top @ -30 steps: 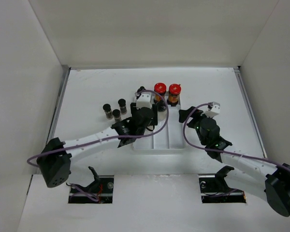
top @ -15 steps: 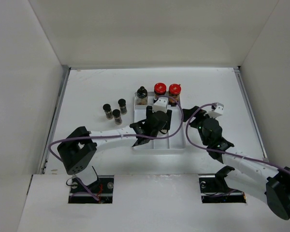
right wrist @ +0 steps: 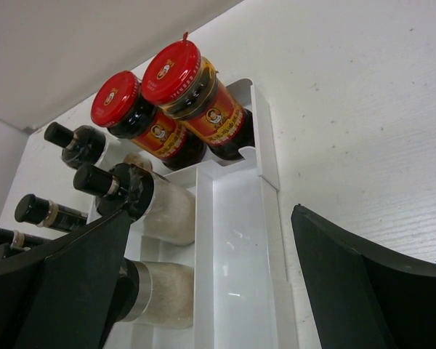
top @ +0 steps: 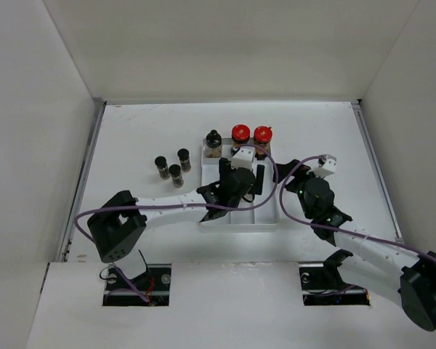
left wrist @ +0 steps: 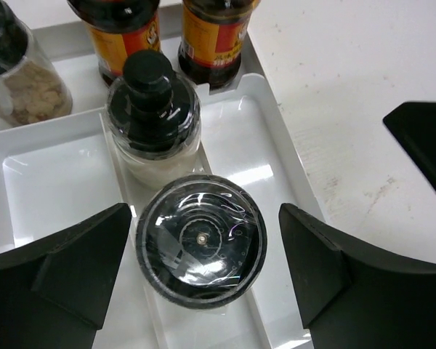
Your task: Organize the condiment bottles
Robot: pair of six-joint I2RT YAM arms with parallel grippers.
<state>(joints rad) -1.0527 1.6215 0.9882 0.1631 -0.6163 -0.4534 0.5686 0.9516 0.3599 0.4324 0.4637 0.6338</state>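
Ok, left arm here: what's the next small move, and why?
Probably lift the left gripper straight up. Its jaws stand open either side of the black-lidded jar, which stands upright in the tray, and three black-capped bottles wait on the table.

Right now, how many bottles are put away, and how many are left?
Five stand in the white tray: two red-capped bottles, a brown-filled jar and two black-lidded jars. The left hand is open around the nearer black-lidded jar, not touching it. The right hand is open and empty. Three black-capped bottles wait outside on the table, so those are left.
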